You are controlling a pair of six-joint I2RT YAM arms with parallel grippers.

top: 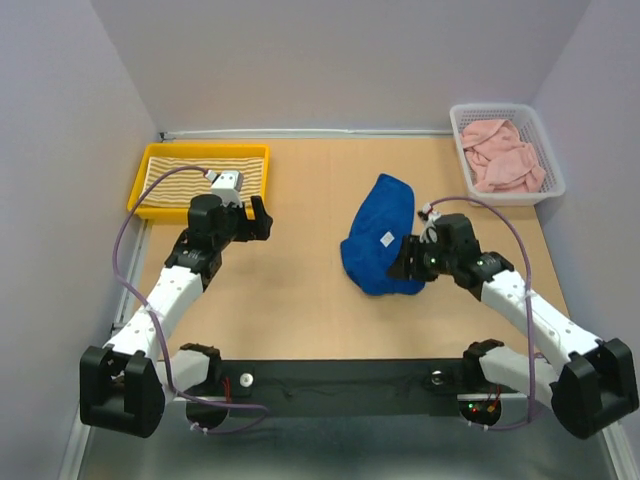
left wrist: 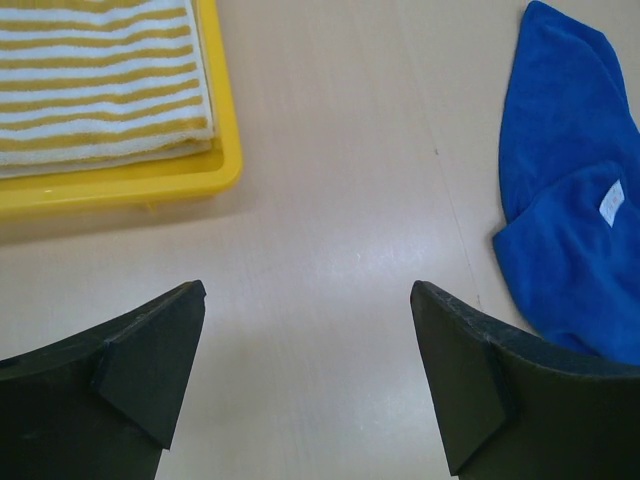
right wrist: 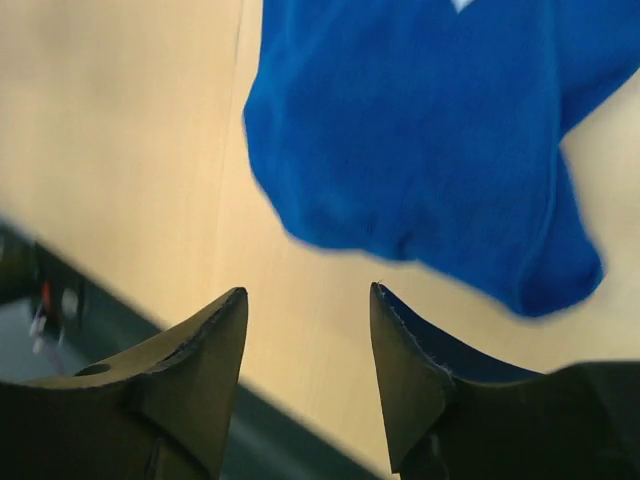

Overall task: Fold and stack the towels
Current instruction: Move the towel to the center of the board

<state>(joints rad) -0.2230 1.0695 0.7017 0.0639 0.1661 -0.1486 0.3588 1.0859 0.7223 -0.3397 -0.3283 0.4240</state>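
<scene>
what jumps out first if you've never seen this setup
The rumpled royal blue towel in the middle of the table, vivid against the tan surface. Next, the yellow tray at the far left holding a folded striped towel, and the white basket at the far right heaped with pink towels.

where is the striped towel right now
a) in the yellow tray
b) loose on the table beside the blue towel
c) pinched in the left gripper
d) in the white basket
a: the striped towel lies folded flat inside the yellow tray, while the white basket holds pink cloth.
</scene>
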